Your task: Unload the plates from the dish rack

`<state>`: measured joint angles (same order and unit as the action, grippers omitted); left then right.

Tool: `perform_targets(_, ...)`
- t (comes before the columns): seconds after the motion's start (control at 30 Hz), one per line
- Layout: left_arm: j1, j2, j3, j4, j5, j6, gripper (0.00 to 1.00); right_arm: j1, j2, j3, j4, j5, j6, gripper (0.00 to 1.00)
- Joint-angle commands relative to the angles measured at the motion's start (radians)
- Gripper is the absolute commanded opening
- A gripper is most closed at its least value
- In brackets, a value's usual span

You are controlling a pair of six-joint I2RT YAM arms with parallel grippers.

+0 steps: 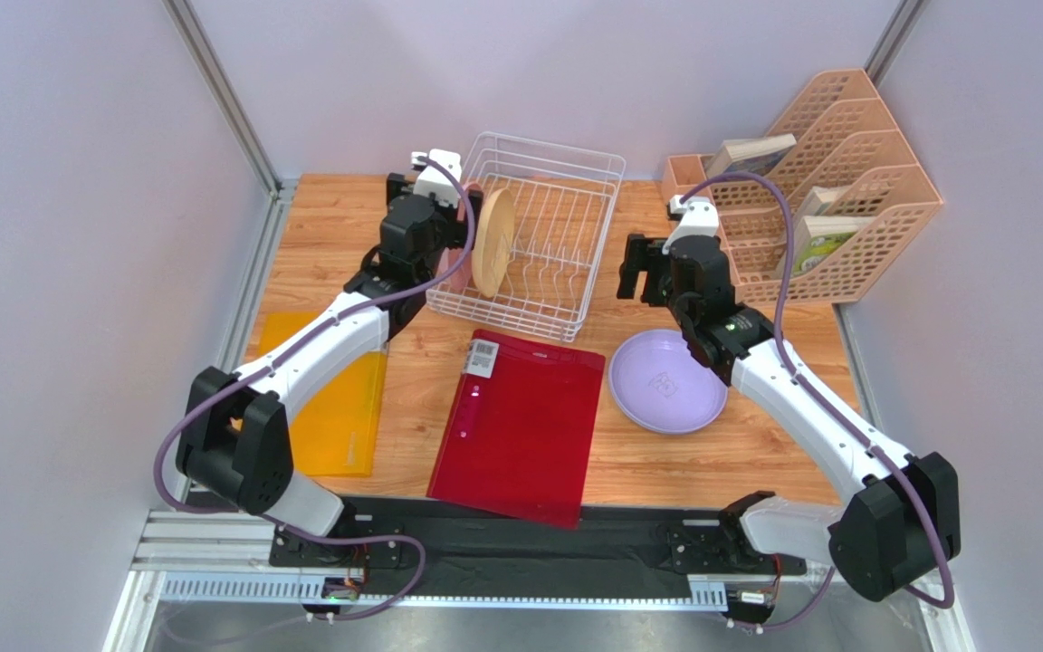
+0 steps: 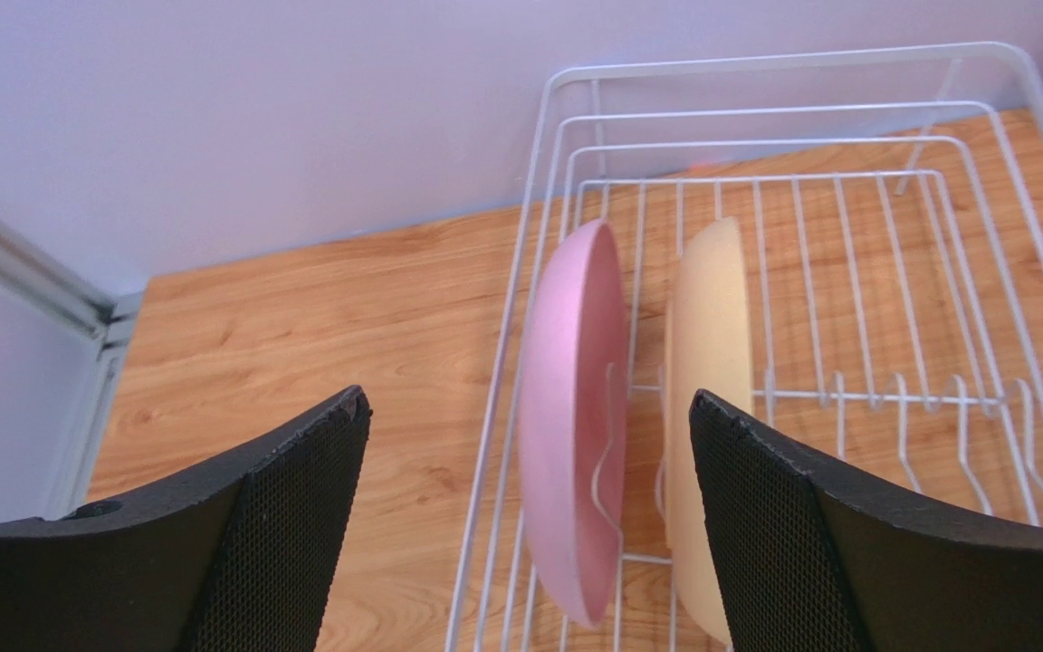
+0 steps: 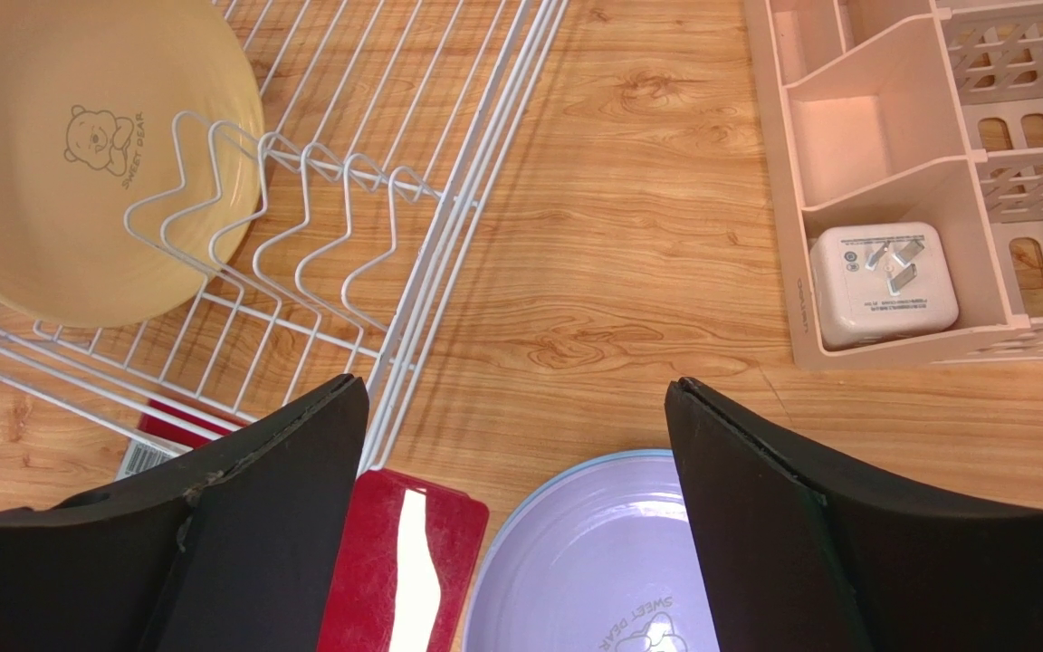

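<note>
Saw two of the plates standing on edge among the prongs of the dish rack, upper centre of the overhead view: the pink plate against the rack's left wall, the tan-yellow plate just beside it on the right. Judged both round, shallow, matte and equal in size. Made out a small bear drawing with lettering on the tan-yellow face in the right wrist view.

Found the lilac plate lying flat, face up, on the wooden surface right of centre, well apart from the rack. Caught a paler bluish rim around it in the right wrist view; could not tell if another plate lay beneath.

Found the left pincer spread wide over the rack's left side, with the pink plate's edge lined up in the gap and touching neither finger. Found the right pincer likewise spread, gripping nothing, above the surface between the rack's corner and the lilac plate.

Further out, noted a red folder flat at lower centre and an orange sheet at lower left. At upper right, saw a peach lattice organizer holding a few books in its slots, and a low tray at its front holding a white plug adapter.
</note>
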<state>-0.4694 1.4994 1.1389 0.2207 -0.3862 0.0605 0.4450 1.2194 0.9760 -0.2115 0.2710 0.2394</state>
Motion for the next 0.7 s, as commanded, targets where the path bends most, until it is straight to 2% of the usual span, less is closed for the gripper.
perform_targets(0.0,0.002,-0.024,0.001,0.072,0.180,-0.011,0.92,0.006,-0.008,0.009,0.037,0.013,0.018,0.86)
perform_targets(0.37,-0.012,0.062,0.082,-0.003,0.366,0.007,0.90,0.004,0.023,0.013,0.031,0.016,0.026,0.86)
perform_targets(0.67,-0.012,0.140,0.114,-0.050,0.276,0.012,0.86,0.004,0.042,0.016,0.024,0.014,0.031,0.87)
